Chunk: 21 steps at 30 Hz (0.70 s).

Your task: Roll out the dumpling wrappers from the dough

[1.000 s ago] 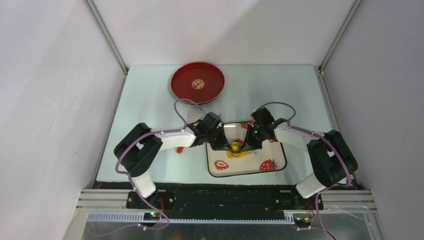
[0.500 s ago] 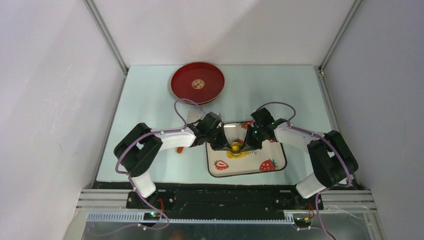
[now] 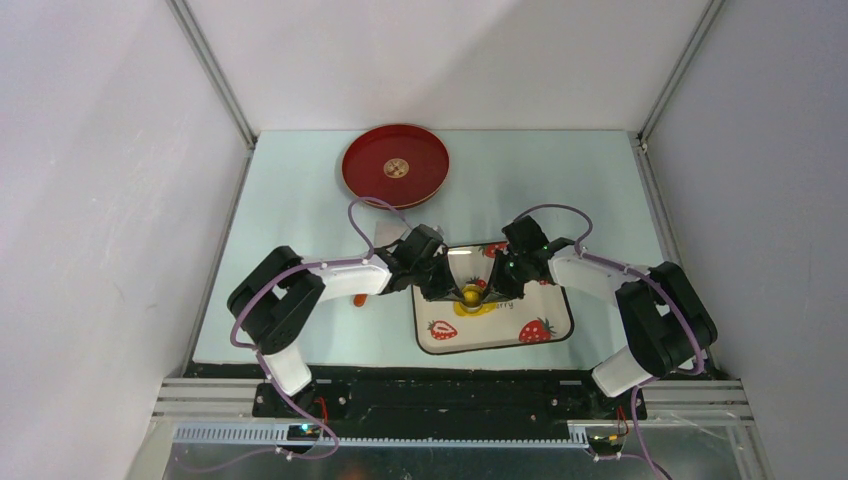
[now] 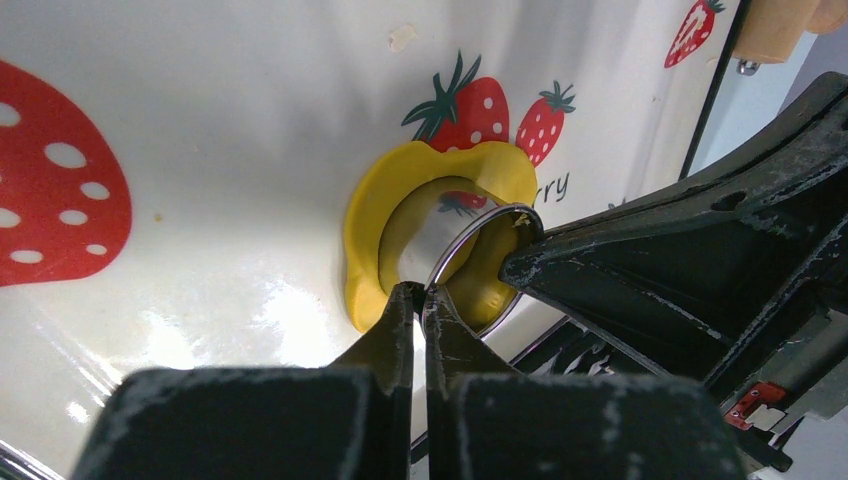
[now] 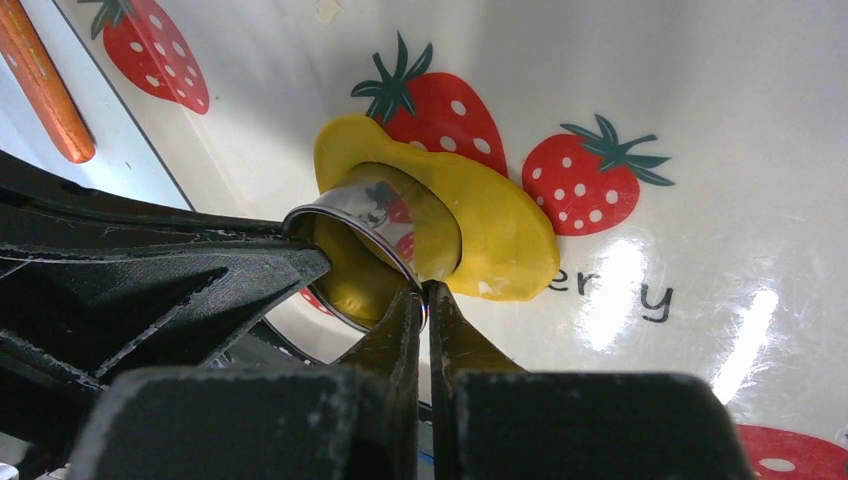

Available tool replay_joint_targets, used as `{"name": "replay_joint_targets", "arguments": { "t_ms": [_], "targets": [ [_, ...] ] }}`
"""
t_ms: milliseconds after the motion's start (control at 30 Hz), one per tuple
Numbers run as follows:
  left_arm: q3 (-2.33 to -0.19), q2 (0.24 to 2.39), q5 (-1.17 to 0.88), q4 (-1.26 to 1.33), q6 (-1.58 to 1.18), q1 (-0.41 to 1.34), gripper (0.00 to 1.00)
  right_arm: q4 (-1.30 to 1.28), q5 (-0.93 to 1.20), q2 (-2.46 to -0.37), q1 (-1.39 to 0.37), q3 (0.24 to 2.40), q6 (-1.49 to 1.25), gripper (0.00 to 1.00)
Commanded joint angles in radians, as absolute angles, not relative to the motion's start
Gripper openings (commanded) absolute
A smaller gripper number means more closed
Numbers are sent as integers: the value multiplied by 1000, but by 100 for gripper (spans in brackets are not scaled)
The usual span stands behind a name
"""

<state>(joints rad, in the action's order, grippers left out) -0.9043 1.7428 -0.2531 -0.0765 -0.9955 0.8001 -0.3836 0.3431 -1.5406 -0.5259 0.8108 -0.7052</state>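
Where the two arms meet at the centre of the overhead view, left tool [image 3: 447,288] and right tool [image 3: 493,288] face each other tip to tip over a white rectangular tray printed with red strawberries [image 3: 500,338]. Tray lies on the pale blue-green desk [image 3: 300,210], lower middle of that frame.

Bright-yellow flattened dough patch [image 5: 505,235] is on the tray floor. It has an irregular outline and lies against the strawberry prints and the "erry" lettering. Shiny thin-walled metal ring cutter [image 4: 462,236] sits on the patch, with yellow showing both inside and outside the ring. Can't tell if the ring is seated flat.

Left tool has its fingers together, clamped on the ring's rim at the side nearest its own camera. Right tool is the same, pinched on the opposite rim. Each wrist view shows the other tool's black finger at the far side of the ring.

Dark red round plate [image 3: 395,165] sits on the desk in the upper middle of the overhead frame, well apart from the tray. Orange rod [image 5: 40,80] lies on the desk just beside the tray edge, upper left of the right wrist view.
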Motion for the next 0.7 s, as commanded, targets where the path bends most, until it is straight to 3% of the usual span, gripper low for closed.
{"name": "replay_joint_targets", "arguments": {
  "t_ms": [0,667],
  "targets": [
    [-833,1845,-144,-262,-985,837,0,-395,332,-1585,-573,763,-716,0],
    [-853,1844,-114,-343,-1002,838,0,-444,271,-1580,-585,749,-733,0]
  ]
}}
